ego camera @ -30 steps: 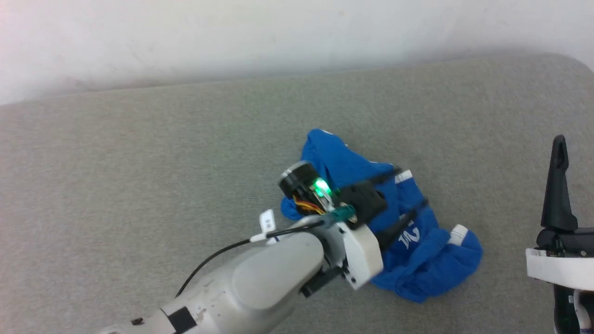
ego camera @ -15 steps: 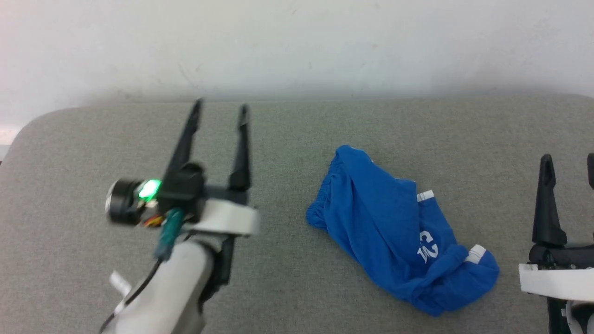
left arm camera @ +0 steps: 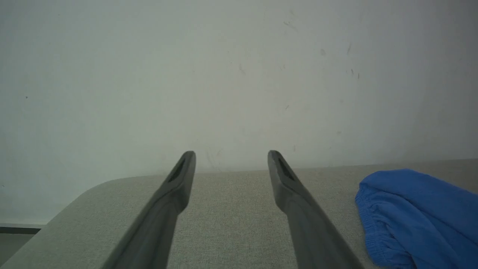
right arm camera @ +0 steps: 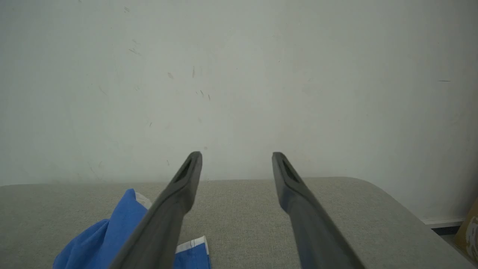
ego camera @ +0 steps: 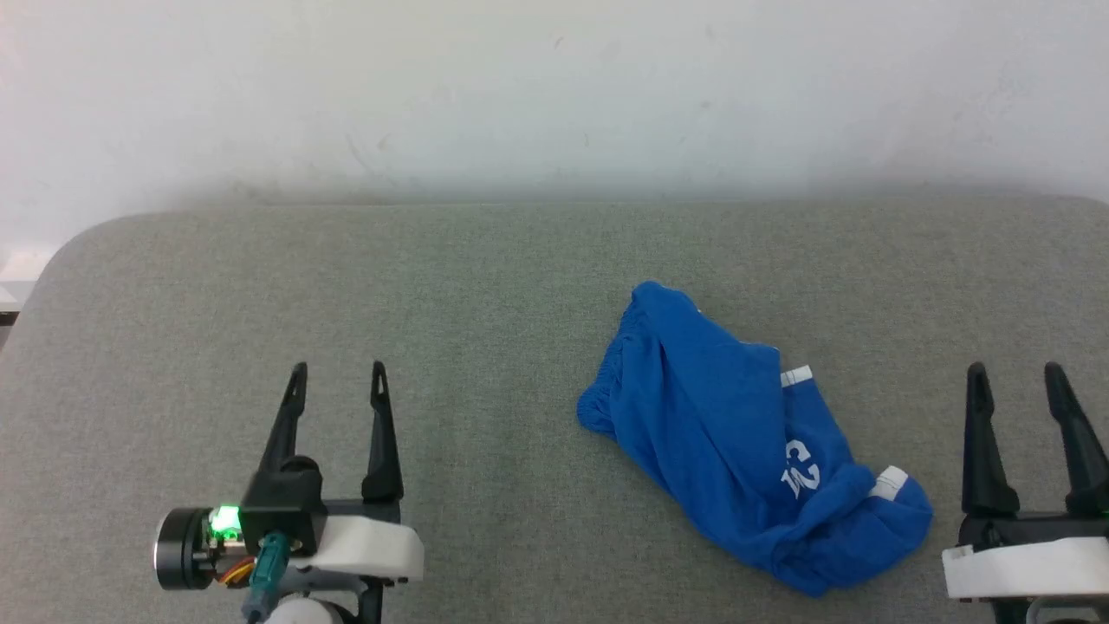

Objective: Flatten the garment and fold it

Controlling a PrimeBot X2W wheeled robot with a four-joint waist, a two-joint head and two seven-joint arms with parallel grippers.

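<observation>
The royal-blue garment (ego camera: 745,433) lies crumpled in a heap right of the middle of the grey padded table (ego camera: 485,286), its gathered waistband toward the upper left and white hem trim and part of a white print showing at the lower right. My left gripper (ego camera: 338,377) stands open at the lower left, well apart from the cloth, nothing between its fingers. My right gripper (ego camera: 1015,377) stands open at the lower right, just beside the heap's right end. The left wrist view shows the garment's waistband (left arm camera: 414,213) at the right; the right wrist view shows the garment (right arm camera: 108,235) at the lower left.
A pale wall (ego camera: 554,87) rises right behind the table's far edge. The table's rounded corners lie at the far left (ego camera: 78,238) and far right. A brown object (right arm camera: 471,231) sits on the floor past the right corner.
My left gripper has let go of the garment and drawn back to the lower left, open. The head camera has shifted. The garment lies still.
</observation>
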